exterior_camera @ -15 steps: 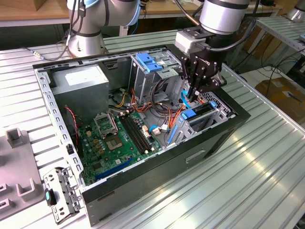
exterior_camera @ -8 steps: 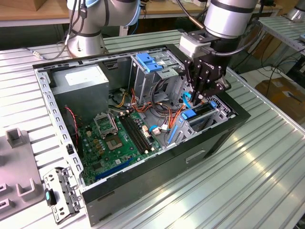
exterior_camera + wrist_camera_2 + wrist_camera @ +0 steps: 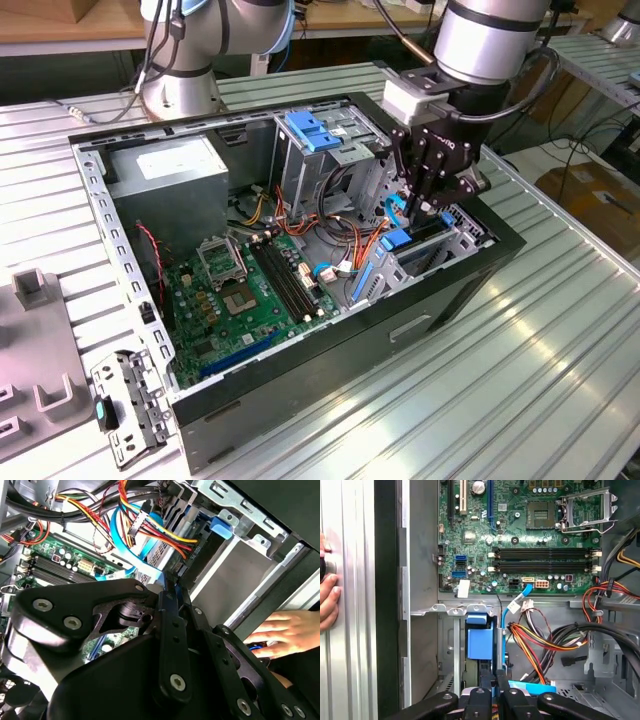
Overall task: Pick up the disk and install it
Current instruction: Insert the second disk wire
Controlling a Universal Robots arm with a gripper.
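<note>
While lowered into the drive cage (image 3: 455, 240) | fingers (image 3: 492, 692) clenched, seemingly on disk (image 3: 480, 642) | disk edge-up between them

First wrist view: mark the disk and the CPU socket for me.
the disk (image 3: 479, 642), first wrist view, on its blue side rail.
the CPU socket (image 3: 541, 514), first wrist view, on its dark centre.

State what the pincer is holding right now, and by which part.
The pincer is down inside the computer case, shut on the disk's upper edge; the disk stands on edge in the drive bay, beside the blue cable.
</note>
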